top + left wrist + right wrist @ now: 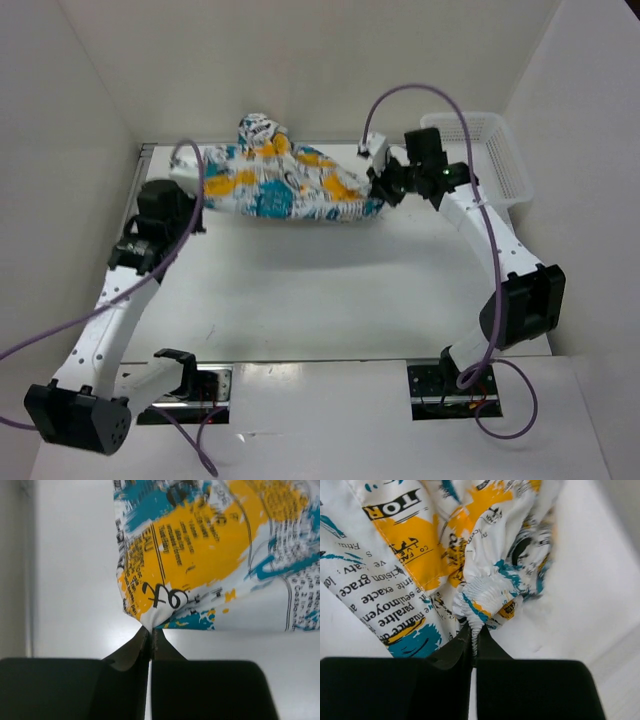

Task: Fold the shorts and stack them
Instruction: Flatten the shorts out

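The shorts (285,185), white with teal, orange-yellow and black print, hang stretched between my two grippers over the far part of the table. My left gripper (192,183) is shut on their left corner; in the left wrist view the fabric (200,545) is pinched at the gripper (151,631). My right gripper (378,192) is shut on the gathered elastic waistband (485,597), pinched at the gripper (474,632). A bunched part of the shorts rises at the back (262,130).
A white plastic mesh basket (495,160) stands at the far right, just behind my right arm. The white table (330,290) has walls on the left, back and right. Purple cables loop from both arms.
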